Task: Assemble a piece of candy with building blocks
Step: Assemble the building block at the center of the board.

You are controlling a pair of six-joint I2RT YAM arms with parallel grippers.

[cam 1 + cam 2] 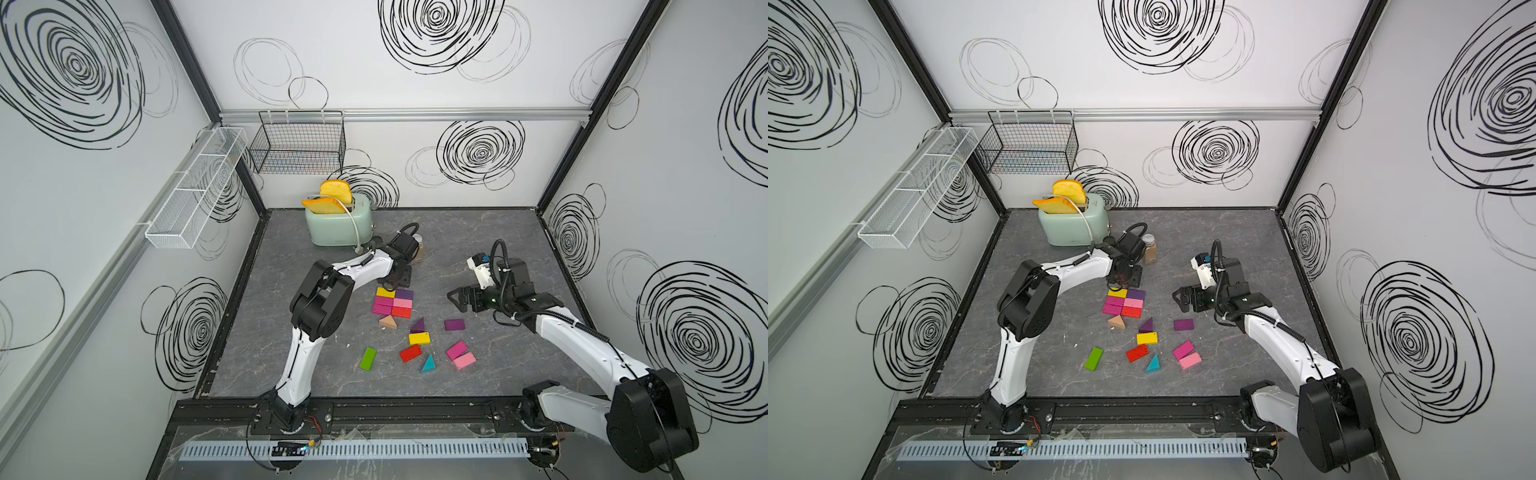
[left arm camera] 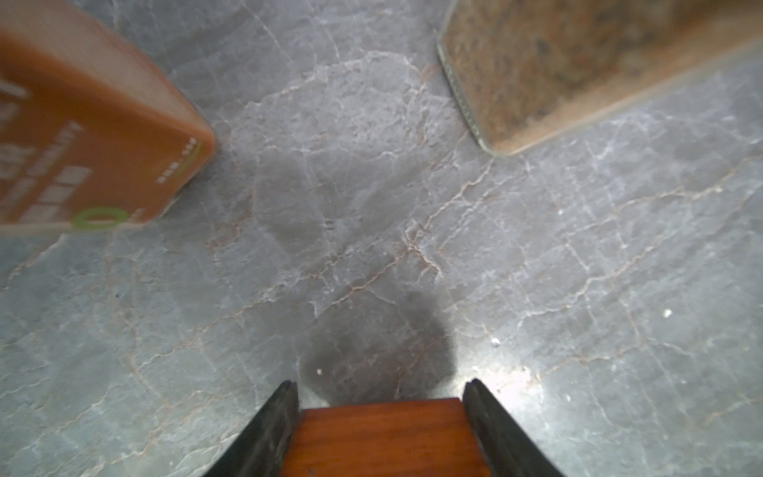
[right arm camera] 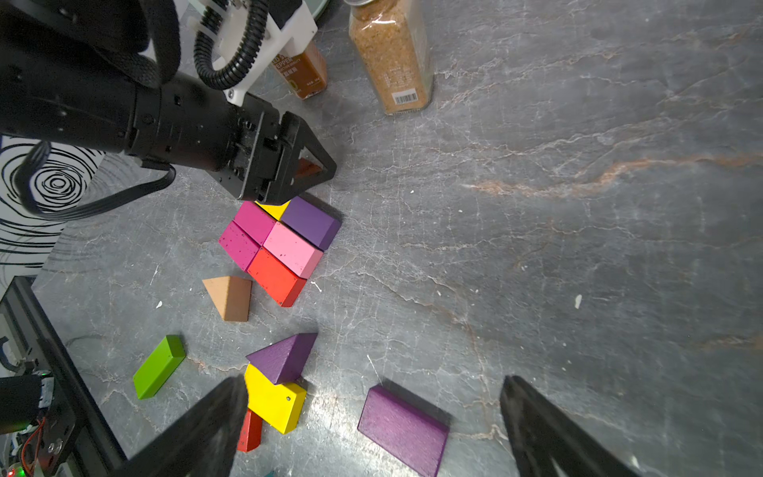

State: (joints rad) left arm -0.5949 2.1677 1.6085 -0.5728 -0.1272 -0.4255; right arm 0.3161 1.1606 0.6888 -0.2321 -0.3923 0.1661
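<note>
Mint toaster (image 1: 338,226), toast (image 1: 336,192) inside; pale spice jar (image 3: 390,53) beside orange-labelled jar (image 3: 305,74).

**Two white-and-black arms on one black rail**

The left arm (image 1: 297,365) and the right arm (image 1: 575,349) share one build: glossy white shell links joined by bulky matt black joint housings. Each has a round black base on the black metal rail (image 1: 415,411), with thin red and black wires beside it. A ribbed black hose (image 1: 582,326) lies along the right arm's white link. The left hand (image 3: 320,165) and the right hand (image 1: 454,297) are black, with open triangular-framed fingers (image 3: 549,433), small screws and a white camera bracket (image 3: 264,41).
</note>
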